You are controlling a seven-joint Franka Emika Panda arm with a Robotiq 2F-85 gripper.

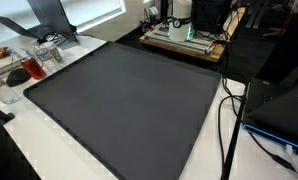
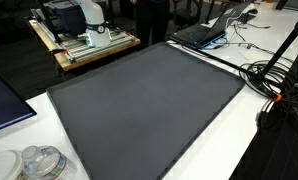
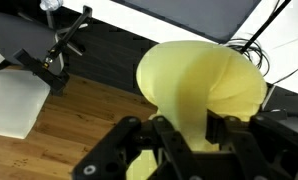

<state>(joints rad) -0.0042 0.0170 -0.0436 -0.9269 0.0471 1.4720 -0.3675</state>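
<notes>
The gripper (image 3: pixel 197 135) clamps the near rim, a sensible hold, of a pale yellow smooth rounded shell (image 3: pixel 204 80), probably light, thin and pliable.

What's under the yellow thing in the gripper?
In the wrist view, wooden floor lies below the yellow thing that the gripper holds. Whatever sits straight beneath is hidden by it.
</notes>
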